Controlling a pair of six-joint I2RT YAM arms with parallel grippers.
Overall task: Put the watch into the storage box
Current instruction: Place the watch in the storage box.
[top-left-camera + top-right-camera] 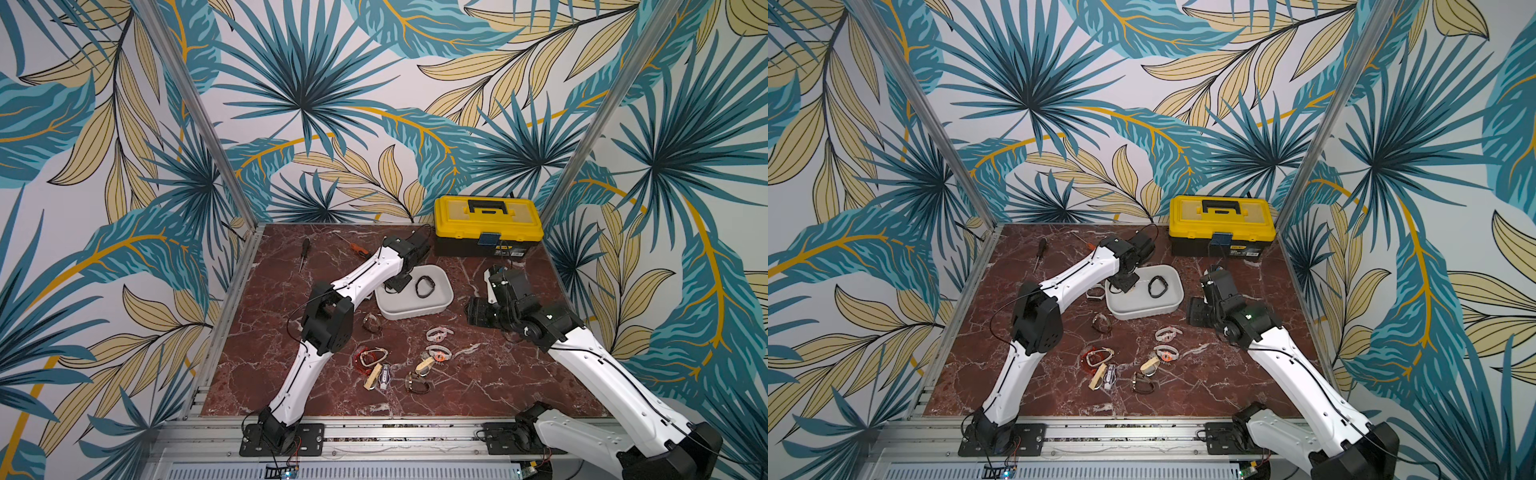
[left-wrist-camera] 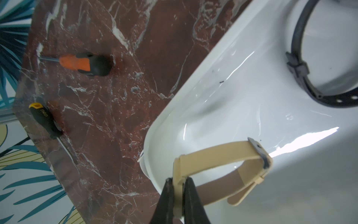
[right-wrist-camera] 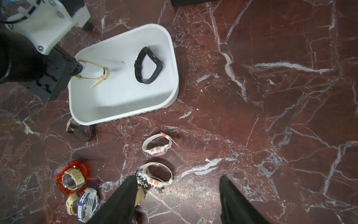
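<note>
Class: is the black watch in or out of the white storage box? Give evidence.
In. The black watch lies on the floor of the storage box, enclosed by its walls.

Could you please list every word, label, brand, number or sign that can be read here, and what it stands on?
No words can be read.
Yellow lettering on the black screwdriver handle: too blurred.
Yellow label on the toolbox front: too small.
Black watch face: a wavy pulse line, no words.
Orange marks on the white watch: unreadable.
</note>
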